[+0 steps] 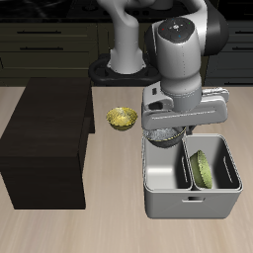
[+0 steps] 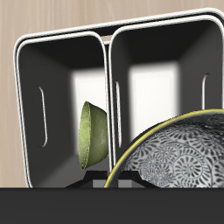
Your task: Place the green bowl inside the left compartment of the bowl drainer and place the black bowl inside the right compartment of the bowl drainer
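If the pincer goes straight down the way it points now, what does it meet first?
Probably the floor of the drainer's free compartment. The pincer holds the black bowl over it; the green bowl leans in the other one. The bowl would likely touch first.

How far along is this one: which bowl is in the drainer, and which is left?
Done: the green bowl leans on edge inside one compartment of the bowl drainer. In hand: the black bowl is gripped above the other compartment, which has nothing in it. Left: lowering and releasing it. The yellow bowl sits untouched on the table.
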Motion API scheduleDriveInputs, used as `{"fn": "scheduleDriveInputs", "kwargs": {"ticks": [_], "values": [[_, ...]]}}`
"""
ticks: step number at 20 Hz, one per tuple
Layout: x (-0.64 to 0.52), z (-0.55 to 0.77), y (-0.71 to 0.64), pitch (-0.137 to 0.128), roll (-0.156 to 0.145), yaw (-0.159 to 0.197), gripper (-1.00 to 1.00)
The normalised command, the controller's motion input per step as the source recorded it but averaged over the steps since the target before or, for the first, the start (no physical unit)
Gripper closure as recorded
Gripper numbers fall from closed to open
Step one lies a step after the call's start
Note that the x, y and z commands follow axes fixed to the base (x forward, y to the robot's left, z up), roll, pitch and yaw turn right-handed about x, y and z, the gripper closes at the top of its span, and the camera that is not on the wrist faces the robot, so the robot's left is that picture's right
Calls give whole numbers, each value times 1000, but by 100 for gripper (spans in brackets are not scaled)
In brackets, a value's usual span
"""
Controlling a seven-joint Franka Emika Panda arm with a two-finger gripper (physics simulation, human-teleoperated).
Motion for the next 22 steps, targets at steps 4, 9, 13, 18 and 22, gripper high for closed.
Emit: {"fn": "scheduleDriveInputs", "kwargs": {"ticks": [4, 9, 13, 18, 22], "values": [[-6, -66, 122, 14, 16, 12, 100], [17, -129, 72, 43, -28, 31, -100], [-110, -32, 113, -1, 24, 43, -100], [-14, -8, 4, 4, 12, 1, -100], [-37, 54, -201, 2, -52, -8, -100]]}}
